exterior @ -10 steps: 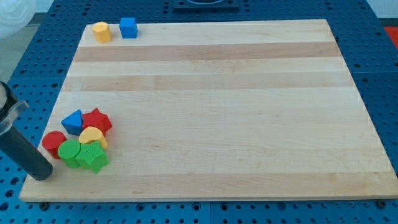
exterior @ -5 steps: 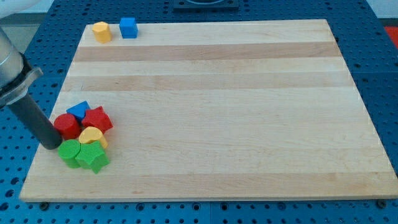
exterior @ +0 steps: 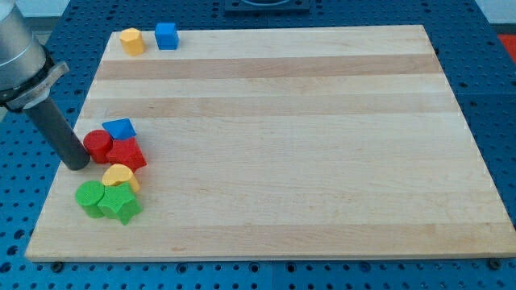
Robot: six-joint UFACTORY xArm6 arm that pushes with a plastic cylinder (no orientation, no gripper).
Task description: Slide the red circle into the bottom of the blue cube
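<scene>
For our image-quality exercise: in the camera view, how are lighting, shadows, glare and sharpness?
Camera view: lighting is soft and even; the wooden board shows no harsh glare; the red circle and blue cube cast only faint shadows; blocks are reasonably sharp; my tip, at the red circle's left, is dark with little detail; the board's edges look straight.

Robotics lab bench.
A wooden board [exterior: 274, 145] is lying on a blue perforated table [exterior: 492, 97], showing a lab rig.

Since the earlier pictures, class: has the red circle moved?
Yes. The red circle has slid toward the view's top, away from the unmoved green blocks, with my tip at its left.
</scene>
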